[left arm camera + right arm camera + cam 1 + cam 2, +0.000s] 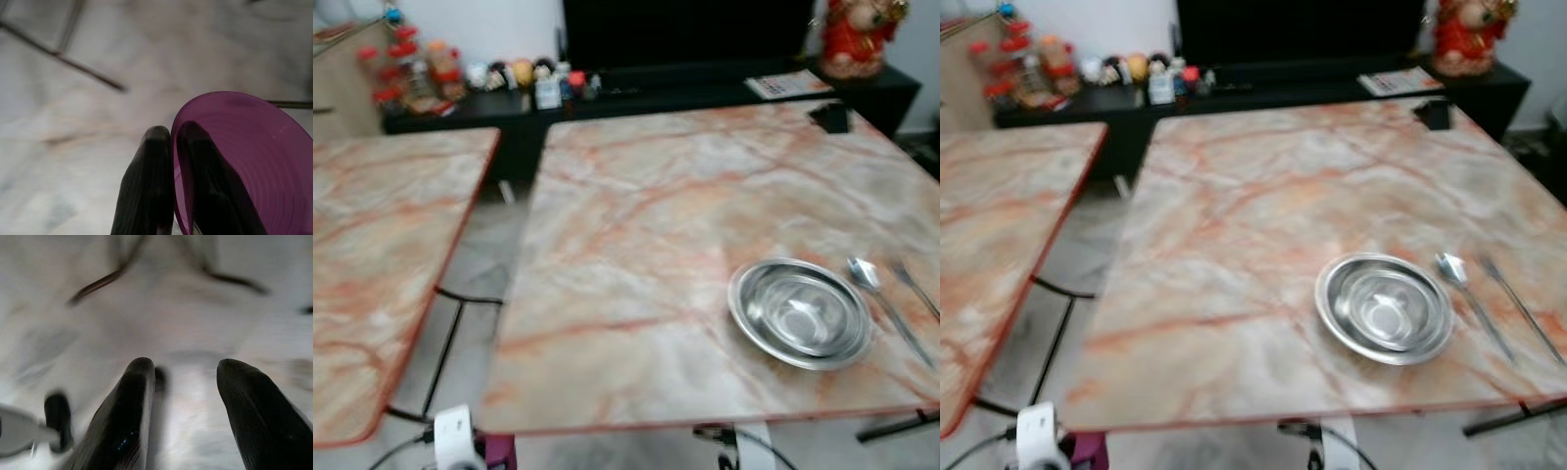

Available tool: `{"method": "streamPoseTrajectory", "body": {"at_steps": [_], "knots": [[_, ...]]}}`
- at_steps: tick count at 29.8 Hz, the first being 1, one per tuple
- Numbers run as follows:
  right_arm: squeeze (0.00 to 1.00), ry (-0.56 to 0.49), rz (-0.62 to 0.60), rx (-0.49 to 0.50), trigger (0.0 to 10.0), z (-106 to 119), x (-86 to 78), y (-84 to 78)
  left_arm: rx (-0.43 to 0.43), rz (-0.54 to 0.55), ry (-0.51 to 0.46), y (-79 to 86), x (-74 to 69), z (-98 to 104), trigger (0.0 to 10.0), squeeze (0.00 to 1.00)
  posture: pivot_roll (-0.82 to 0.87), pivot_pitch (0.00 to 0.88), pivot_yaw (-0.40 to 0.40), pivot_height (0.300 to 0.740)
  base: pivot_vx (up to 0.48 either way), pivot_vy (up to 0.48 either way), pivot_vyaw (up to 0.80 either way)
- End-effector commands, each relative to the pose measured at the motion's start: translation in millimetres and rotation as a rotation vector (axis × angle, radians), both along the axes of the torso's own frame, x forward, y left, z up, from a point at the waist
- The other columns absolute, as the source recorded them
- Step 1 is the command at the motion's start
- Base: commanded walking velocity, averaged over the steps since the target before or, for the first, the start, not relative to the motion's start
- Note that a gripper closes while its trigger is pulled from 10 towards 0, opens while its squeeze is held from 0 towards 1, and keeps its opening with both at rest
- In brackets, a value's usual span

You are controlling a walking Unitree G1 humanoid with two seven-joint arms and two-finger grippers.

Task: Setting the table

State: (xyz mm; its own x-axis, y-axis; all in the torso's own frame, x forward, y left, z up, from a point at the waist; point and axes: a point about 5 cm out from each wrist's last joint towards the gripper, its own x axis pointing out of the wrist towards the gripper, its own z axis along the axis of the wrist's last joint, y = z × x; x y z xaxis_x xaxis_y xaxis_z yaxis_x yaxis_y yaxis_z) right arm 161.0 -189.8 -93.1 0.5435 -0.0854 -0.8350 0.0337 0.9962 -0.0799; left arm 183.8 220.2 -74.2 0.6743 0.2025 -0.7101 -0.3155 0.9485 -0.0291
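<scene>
Long black ribbed fingers (146, 191) on left gripper (168, 139), rounded tips. Same glossy black tapered fingers (124, 421) on right gripper (188, 369). White wrist housing (455, 431), thin black cables.

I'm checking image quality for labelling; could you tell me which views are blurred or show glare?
Both eye views are softly blurred, with ceiling light glinting in the steel bowl; the left wrist view is sharp on the purple cup but blurs the floor; the right wrist view smears the floor beyond the open right gripper.

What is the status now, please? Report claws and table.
Left claw shut on purple cup, low over floor. Right claw open, empty. Steel bowl, spoon, fork set on table.
</scene>
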Motion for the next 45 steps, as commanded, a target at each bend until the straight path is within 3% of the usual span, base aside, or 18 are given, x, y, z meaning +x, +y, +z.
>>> {"method": "streamPoseTrajectory", "body": {"at_steps": [1, 22, 26, 38, 45], "knots": [[0.00, 0.007, -0.006, 0.024, 10.0, -1.8, -1.6, 8.5, 0.017, 0.011, 0.014, 9.7, -4.3, -0.1, 10.0, 0.00, -0.07, 0.000, 0.060, 0.740, 0.000, -0.480, -0.52], [0.00, 0.001, 0.005, 0.025, 10.0, -0.5, 0.1, 4.6, 0.014, 0.031, 0.037, 4.3, -10.7, -4.5, 10.0, 0.00, -0.06, 0.000, 0.040, 0.740, 0.000, 0.000, 0.00], [0.00, -0.004, 0.030, 0.018, 10.0, 0.3, 2.0, 5.2, 0.022, 0.036, 0.051, 3.9, -15.2, -6.6, 10.0, 0.00, -0.06, 0.000, 0.036, 0.740, 0.000, -0.427, 0.00], [0.00, -0.005, 0.028, 0.017, 10.0, 1.4, 4.5, 3.4, 0.018, 0.047, 0.037, 1.9, -11.0, -5.1, 10.0, 0.00, -0.05, 0.000, 0.026, 0.740, 0.000, -0.480, 0.00], [0.00, -0.003, 0.034, 0.021, 10.0, 1.6, 5.2, 4.0, 0.016, 0.059, 0.039, 3.1, -12.0, -5.3, 10.0, 0.00, -0.05, 0.000, 0.024, 0.740, 0.000, -0.047, 0.00]]}}
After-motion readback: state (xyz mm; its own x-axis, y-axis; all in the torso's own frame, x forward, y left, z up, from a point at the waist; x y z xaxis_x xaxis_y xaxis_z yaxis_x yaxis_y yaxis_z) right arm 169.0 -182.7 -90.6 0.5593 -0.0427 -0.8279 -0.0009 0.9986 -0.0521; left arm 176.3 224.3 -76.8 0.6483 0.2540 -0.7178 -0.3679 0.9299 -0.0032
